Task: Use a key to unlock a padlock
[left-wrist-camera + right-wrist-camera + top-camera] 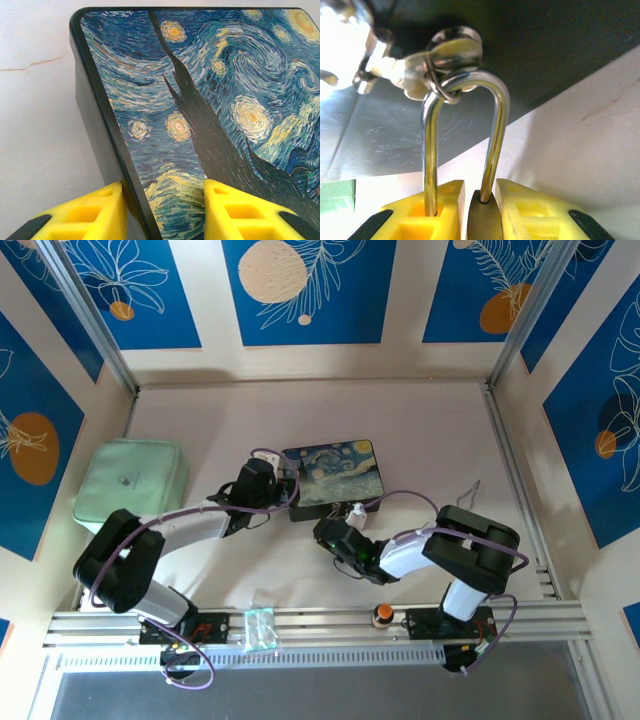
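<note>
Left gripper clamped on near corner of painted box. Right gripper closed on padlock, shackle upright through box's clasp.

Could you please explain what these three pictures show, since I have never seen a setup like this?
Two robot arms are bolted at the near edge of a pale table. The overhead picture shows both from above; the other two come from cameras on their wrists. The left gripper, with yellow fingers, is closed across a corner of the dark box with a swirling starry-night painting on its lid. The right gripper pinches the small brass padlock, whose silver U-shaped shackle hooks through a metal fitting on the box. A pale green pouch lies at the left.
</note>
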